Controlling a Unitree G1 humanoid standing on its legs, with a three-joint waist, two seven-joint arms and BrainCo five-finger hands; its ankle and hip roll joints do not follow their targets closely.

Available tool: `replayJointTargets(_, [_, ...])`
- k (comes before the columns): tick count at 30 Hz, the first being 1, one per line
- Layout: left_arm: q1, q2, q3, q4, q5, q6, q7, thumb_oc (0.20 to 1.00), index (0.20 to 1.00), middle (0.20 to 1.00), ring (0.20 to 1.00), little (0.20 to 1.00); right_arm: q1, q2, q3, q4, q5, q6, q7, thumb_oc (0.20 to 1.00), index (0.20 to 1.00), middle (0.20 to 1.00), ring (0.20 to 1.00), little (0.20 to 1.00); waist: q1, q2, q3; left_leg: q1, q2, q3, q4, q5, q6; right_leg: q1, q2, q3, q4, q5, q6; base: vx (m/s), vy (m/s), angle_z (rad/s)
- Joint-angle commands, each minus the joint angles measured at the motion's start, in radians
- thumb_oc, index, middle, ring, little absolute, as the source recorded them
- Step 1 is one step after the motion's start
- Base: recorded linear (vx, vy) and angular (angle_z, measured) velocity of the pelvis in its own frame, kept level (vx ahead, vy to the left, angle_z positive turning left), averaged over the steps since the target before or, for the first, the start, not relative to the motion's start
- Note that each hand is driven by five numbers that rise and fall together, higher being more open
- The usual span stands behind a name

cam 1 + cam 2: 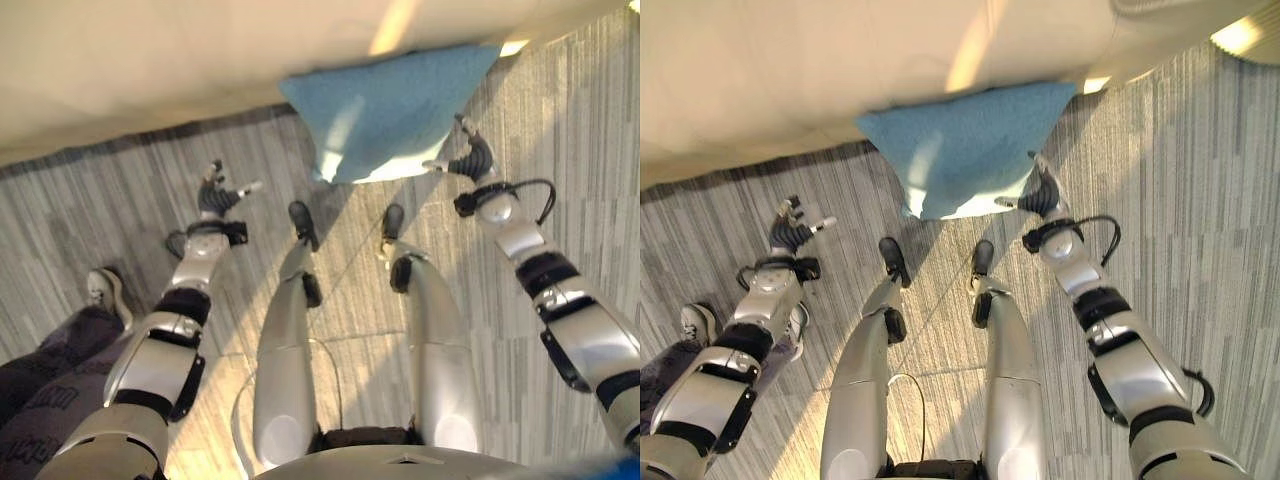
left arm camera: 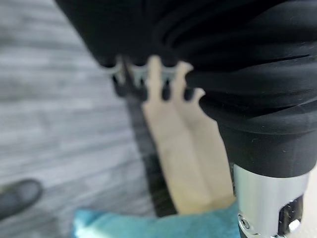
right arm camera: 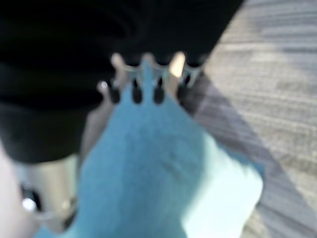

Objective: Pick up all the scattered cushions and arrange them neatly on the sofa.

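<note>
The sofa (image 1: 150, 60) is the biggest thing before me, a pale cream mass across twelve o'clock, its lower front edge running slantwise from nine o'clock up toward one o'clock. Below that edge the grey striped carpet floor (image 1: 560, 140) lies open on both sides, widest at three o'clock.

The blue cushion (image 1: 385, 110) leans against the sofa's front at about one o'clock, its upper part on the cream face and its lower corner pointing down at the floor. It is a plain square of soft, slightly napped teal-blue cloth, with a bright patch of light on its lower edge. I can read no label or writing on it.

At eight o'clock a person's leg in dark trousers (image 1: 40, 380) with a pale shoe (image 1: 105, 290) stands near my left arm.

My right robot hand (image 1: 1038, 192) is at the cushion's lower right edge, fingers straight and reaching along the cloth, not yet touching it. My left robot hand (image 1: 218, 192) hangs over bare carpet at ten o'clock, well apart from the cushion, fingers loosely spread and holding nothing.
</note>
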Motion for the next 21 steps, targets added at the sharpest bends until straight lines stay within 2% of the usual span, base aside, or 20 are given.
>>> replayJointTargets(1, [-0.014, 0.062, -0.013, -0.067, -0.049, -0.048, 0.030, 1.000, 1.000, 1.000, 1.000, 1.000, -0.028, -0.069, 0.027, 0.019, 0.084, -0.035, -0.031, 1.000, 1.000, 1.000, 1.000, 1.000, -0.006, 0.015, -0.067, -0.151, 0.110, -0.100, 0.139, -0.088, -0.100, -0.072, -0.060, 0.088, -0.061, 0.076, 0.181, -0.02, -0.101, 0.04])
replayJointTargets(11, [-0.171, 0.139, -0.106, -0.095, -0.077, -0.047, 0.028, 1.000, 1.000, 1.000, 1.000, 1.000, -0.154, -0.171, 0.095, 0.155, 0.128, -0.008, -0.016, 1.000, 1.000, 1.000, 1.000, 1.000, 0.005, 0.036, -0.104, -0.377, 0.118, -0.134, 0.248, -0.088, -0.098, -0.307, -0.057, 0.093, 0.085, 0.036, 0.167, 0.02, -0.085, 0.04])
replayJointTargets(21, [-0.266, 0.137, -0.177, -0.125, -0.158, -0.044, 0.021, 1.000, 1.000, 1.000, 1.000, 1.000, -0.275, -0.254, 0.158, 0.222, 0.193, 0.000, -0.017, 1.000, 1.000, 1.000, 1.000, 1.000, 0.021, 0.058, -0.099, -0.532, 0.136, -0.166, 0.360, -0.106, -0.093, -0.490, -0.053, 0.110, 0.220, -0.012, 0.157, 0.05, -0.115, 0.03])
